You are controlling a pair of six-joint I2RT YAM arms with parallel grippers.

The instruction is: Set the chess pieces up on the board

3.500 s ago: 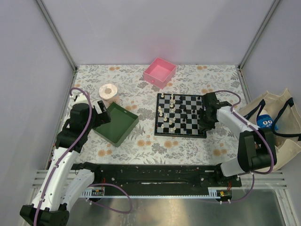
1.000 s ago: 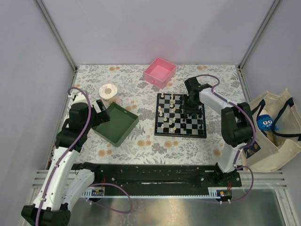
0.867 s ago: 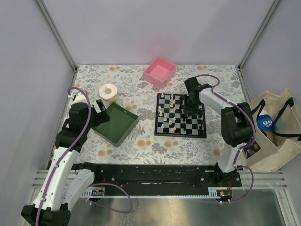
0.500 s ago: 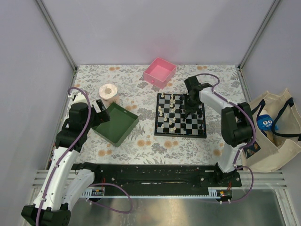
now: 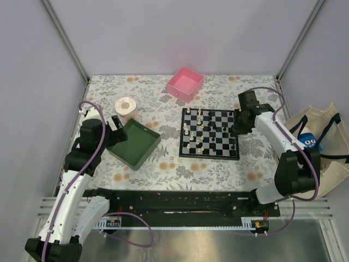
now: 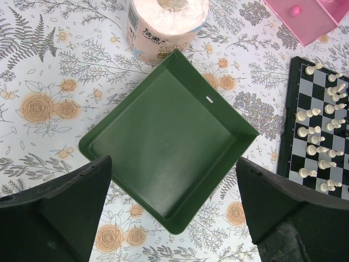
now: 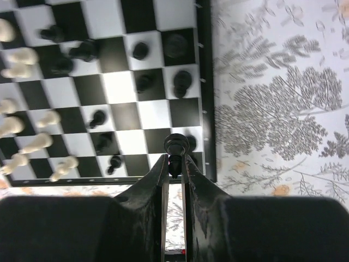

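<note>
Only the right wrist view is showing the right gripper (image 7: 174, 164) clamping a black chess piece (image 7: 175, 146) just above the right rim of the board (image 7: 154, 116), with the other chess pieces (image 7: 140, 51) standing scattered on its squares. Left of the board, the left gripper (image 6: 173, 164) is hanging wide open over the green tray (image 6: 163, 125), and a small pink knob (image 6: 295, 10) is sitting on the outer front wall of the pink box (image 6: 308, 24) beyond the board's far-left corner. Open flowered tablecloth (image 7: 272, 109) is stretching right of the board.

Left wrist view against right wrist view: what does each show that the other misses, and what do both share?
Only the left wrist view: the green tray, the paper roll, the pink box, the open left gripper. Only the right wrist view: the right gripper shut on a black piece, among other black pieces. Both: the board, cream-white pieces and the floral table cover.
</note>
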